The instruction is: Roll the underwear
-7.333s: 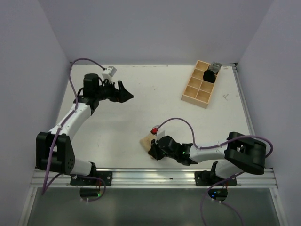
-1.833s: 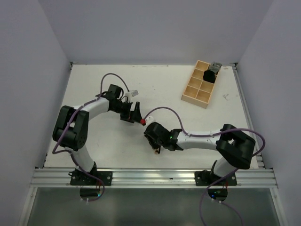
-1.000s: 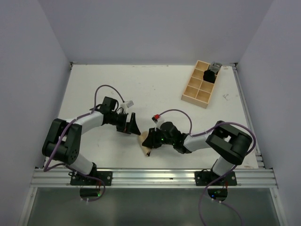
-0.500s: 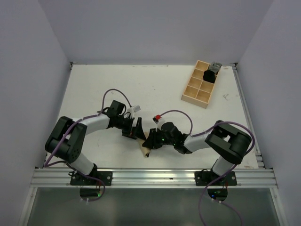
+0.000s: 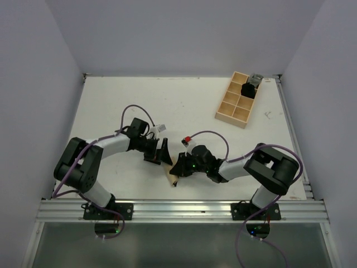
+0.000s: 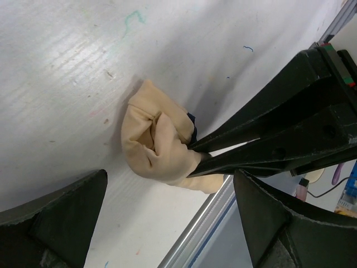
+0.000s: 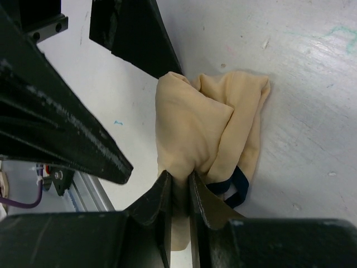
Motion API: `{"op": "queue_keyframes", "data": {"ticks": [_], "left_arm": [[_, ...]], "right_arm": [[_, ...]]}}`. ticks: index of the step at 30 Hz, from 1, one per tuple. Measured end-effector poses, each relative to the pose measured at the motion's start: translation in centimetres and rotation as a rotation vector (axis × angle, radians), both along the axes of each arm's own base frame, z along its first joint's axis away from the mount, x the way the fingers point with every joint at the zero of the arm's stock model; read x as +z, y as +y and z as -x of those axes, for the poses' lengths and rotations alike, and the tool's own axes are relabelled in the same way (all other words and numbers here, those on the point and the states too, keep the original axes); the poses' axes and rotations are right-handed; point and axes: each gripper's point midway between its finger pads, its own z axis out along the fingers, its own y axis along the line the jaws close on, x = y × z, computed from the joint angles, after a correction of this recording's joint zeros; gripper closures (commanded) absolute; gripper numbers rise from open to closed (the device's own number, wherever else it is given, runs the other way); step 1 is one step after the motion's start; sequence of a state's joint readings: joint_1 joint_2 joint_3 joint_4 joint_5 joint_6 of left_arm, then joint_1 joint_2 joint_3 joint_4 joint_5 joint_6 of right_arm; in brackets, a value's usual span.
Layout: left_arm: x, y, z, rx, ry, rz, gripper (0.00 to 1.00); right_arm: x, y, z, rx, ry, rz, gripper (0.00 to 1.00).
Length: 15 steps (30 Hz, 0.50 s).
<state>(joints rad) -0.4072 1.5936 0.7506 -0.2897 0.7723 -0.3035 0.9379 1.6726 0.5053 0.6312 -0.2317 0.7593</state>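
Setting: white counter (image 5: 195,106) boxed in by pale lilac walls, metal rail (image 5: 184,209) along the near edge

Item 1, the underwear (image 7: 206,128): tan fabric with dark trim, lying on the counter at the tips of the right gripper (image 7: 179,181), which is clamped on one edge of it. The left gripper (image 5: 164,153) faces it from the opposite side, jaws spread wide and holding nothing, one finger to either side of the bundle and apart from it.

Condition: bunched into a loose lump of overlapping folds. A loop of dark trim sticks out beside the right gripper's fingers. Judged partly rolled at best; tightening and tucking the loose edge remain.

Item 2, wooden compartment tray (image 5: 231,120): well beyond the right gripper, with a dark object (image 5: 247,89) in one cell. Not in the way.

Obstruction: the two grippers crowd close around the bundle, leaving little room to turn it
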Motion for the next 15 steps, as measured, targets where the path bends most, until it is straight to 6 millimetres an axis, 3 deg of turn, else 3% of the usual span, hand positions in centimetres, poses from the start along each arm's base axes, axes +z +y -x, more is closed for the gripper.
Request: {"op": "queue_keyframes", "data": {"ticks": [4, 11, 15], "left_arm": [[-0.18, 0.36, -0.67, 0.02, 0.013, -0.025, 0.0], [-0.36, -0.06, -1.03, 0.011, 0.037, -0.014, 0.0], [-0.38, -0.36, -1.02, 0.001, 0.047, -0.004, 0.0]], "right_arm": [[0.03, 0.05, 0.21, 0.012, 0.003, -0.009, 0.86], [0.08, 0.15, 0.39, 0.031, 0.012, 0.005, 0.7], [0.08, -0.35, 0.35, 0.036, 0.013, 0.066, 0.68]]}}
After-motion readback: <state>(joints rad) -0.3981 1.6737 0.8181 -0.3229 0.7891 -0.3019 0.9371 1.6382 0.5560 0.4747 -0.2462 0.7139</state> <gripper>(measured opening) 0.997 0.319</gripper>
